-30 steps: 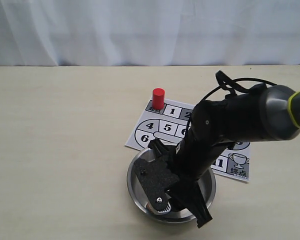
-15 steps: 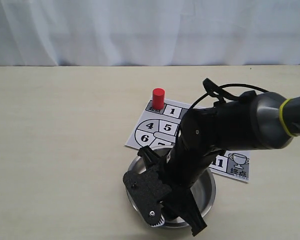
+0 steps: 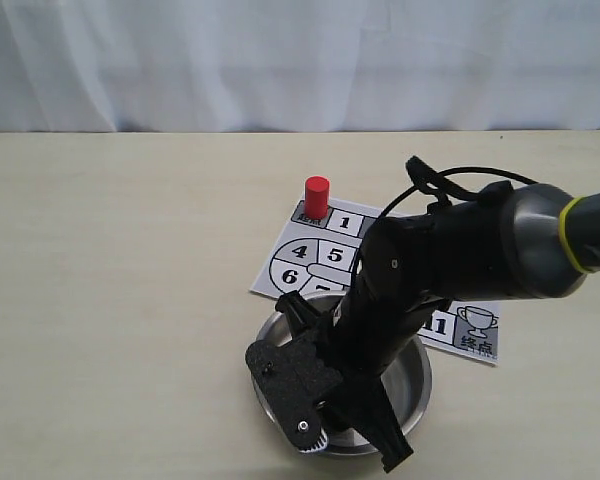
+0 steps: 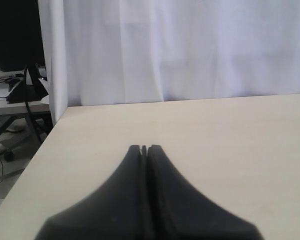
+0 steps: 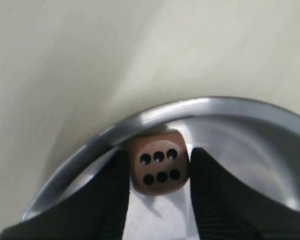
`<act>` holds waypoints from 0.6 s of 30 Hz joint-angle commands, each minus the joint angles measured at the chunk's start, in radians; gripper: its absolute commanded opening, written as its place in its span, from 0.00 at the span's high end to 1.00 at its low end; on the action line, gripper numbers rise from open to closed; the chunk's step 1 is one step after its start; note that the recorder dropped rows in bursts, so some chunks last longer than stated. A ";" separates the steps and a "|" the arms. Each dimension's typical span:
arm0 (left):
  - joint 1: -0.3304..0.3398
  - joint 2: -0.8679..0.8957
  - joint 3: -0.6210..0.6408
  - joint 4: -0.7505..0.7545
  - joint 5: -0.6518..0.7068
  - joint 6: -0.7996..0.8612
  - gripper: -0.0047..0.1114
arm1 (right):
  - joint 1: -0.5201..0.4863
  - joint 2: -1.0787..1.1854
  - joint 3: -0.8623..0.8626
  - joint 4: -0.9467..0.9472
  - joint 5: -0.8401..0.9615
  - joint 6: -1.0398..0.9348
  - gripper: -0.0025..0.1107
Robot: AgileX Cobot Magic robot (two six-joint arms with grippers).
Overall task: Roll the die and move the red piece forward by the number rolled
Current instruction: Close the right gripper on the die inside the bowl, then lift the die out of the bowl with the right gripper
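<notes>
The die (image 5: 157,164), a small brown wooden cube, lies against the inner wall of the steel bowl (image 5: 200,107) with six pips facing the right wrist camera. My right gripper (image 5: 157,161) reaches down into the bowl, and its black fingers (image 5: 115,185) press against both sides of the die. In the exterior view the right gripper (image 3: 315,400) hides the die inside the bowl (image 3: 421,385). The red piece (image 3: 317,196) stands upright on the far left square of the paper board (image 3: 302,262). My left gripper (image 4: 144,148) is shut and empty over bare table.
The numbered board lies behind the bowl, partly covered by my right arm (image 3: 460,255). A white curtain (image 3: 300,60) runs along the table's far edge. The left wrist view shows a table edge (image 4: 45,140) with a desk beyond it.
My right gripper has shifted toward the near left side of the bowl since a second ago. Over the last half second it has barely moved.
</notes>
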 commanded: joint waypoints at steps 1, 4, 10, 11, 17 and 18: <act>-0.002 -0.003 -0.004 -0.007 -0.004 -0.005 0.96 | 0.001 -0.020 -0.006 -0.007 0.008 0.009 0.94; -0.002 -0.003 -0.004 -0.007 -0.004 -0.005 0.96 | 0.001 -0.053 -0.007 -0.007 0.001 0.066 0.94; -0.002 -0.003 -0.004 -0.007 -0.004 -0.005 0.96 | -0.001 -0.126 -0.012 -0.093 -0.020 0.283 0.94; -0.002 -0.003 -0.004 -0.007 -0.004 -0.005 0.96 | -0.001 -0.139 -0.012 -0.121 -0.028 0.346 0.94; -0.002 -0.003 -0.004 -0.007 -0.004 -0.005 0.96 | -0.002 -0.190 -0.012 -0.419 -0.095 0.768 0.94; -0.002 -0.003 -0.004 -0.007 -0.004 -0.005 0.96 | -0.002 -0.195 -0.012 -0.482 -0.103 0.841 0.94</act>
